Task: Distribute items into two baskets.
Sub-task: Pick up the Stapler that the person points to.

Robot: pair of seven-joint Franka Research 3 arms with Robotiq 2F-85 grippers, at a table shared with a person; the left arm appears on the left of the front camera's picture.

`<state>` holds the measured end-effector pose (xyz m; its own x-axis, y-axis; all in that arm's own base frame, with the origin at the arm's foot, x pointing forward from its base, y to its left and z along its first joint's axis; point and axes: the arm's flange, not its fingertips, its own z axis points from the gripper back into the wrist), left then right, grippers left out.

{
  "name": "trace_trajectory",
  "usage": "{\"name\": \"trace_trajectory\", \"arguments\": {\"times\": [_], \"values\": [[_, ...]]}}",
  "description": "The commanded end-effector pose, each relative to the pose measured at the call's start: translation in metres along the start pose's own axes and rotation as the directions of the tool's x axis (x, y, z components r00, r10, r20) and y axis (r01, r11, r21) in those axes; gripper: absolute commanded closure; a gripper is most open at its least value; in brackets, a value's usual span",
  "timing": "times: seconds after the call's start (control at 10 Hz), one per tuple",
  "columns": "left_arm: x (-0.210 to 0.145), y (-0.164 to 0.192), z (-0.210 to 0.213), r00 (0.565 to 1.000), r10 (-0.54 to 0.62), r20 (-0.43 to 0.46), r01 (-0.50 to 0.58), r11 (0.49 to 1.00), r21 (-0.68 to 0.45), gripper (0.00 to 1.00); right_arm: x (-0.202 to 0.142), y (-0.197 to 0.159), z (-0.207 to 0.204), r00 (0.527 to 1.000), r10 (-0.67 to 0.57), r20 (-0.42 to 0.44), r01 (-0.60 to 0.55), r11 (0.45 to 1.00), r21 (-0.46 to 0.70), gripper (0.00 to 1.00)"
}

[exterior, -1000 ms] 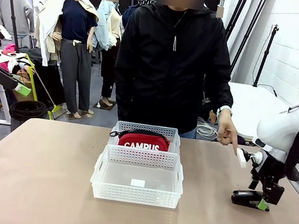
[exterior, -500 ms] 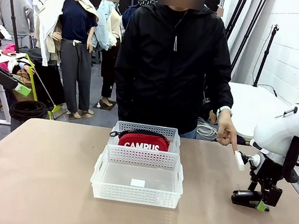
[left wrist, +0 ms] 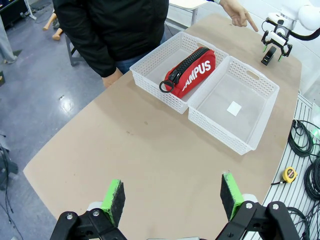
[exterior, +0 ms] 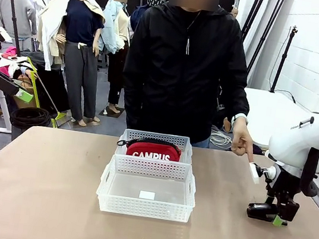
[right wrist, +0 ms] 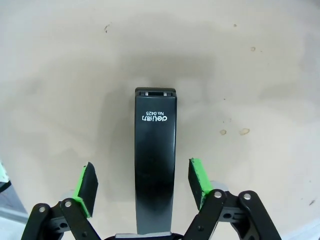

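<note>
A red pouch (exterior: 153,150) lettered "CAMPUS" lies in the far basket (exterior: 156,136). The near basket (exterior: 145,206) holds just a small white label. On the table at the right lies a black stapler (exterior: 260,211). My right gripper (exterior: 279,219) points down at the stapler's end. In the right wrist view the stapler (right wrist: 155,150) runs between my right gripper's (right wrist: 142,170) green pads, with a gap on each side. My left gripper (left wrist: 172,200) hangs open high over the table's left side, far from the pouch (left wrist: 192,75) and both baskets.
A person in a black jacket stands at the far edge, one hand (exterior: 243,144) pointing down toward the stapler. The tabletop (exterior: 35,185) is bare left of the baskets. A yellow tape measure (left wrist: 289,173) and cables lie beyond the table's edge in the left wrist view.
My right gripper has sunk slightly toward the table at the stapler. The person's hand, pouch and baskets have not moved.
</note>
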<state>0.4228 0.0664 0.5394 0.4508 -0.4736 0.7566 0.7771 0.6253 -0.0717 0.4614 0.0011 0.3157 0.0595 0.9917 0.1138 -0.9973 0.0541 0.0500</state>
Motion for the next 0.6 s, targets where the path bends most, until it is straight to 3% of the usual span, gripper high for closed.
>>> {"name": "trace_trajectory", "arguments": {"times": [0.0, 0.3, 0.5], "values": [[-0.0003, -0.0005, 0.0016, 1.000, 0.006, 0.003, -0.006, 1.000, 0.002, 0.00, -0.0004, 0.0011, -0.0059, 1.000, -0.012, -0.029, 0.012, 1.000, -0.015, 0.41], [-0.0003, -0.0005, 0.0016, 1.000, 0.006, 0.003, -0.006, 1.000, 0.002, 0.00, -0.0014, -0.0002, -0.0073, 0.999, -0.017, -0.027, 0.016, 1.000, -0.018, 0.99], [-0.0003, -0.0005, 0.0016, 1.000, 0.006, 0.003, -0.006, 1.000, 0.002, 0.00, -0.0021, -0.0013, -0.0079, 0.999, -0.021, -0.032, 0.021, 1.000, -0.015, 1.00]]}}
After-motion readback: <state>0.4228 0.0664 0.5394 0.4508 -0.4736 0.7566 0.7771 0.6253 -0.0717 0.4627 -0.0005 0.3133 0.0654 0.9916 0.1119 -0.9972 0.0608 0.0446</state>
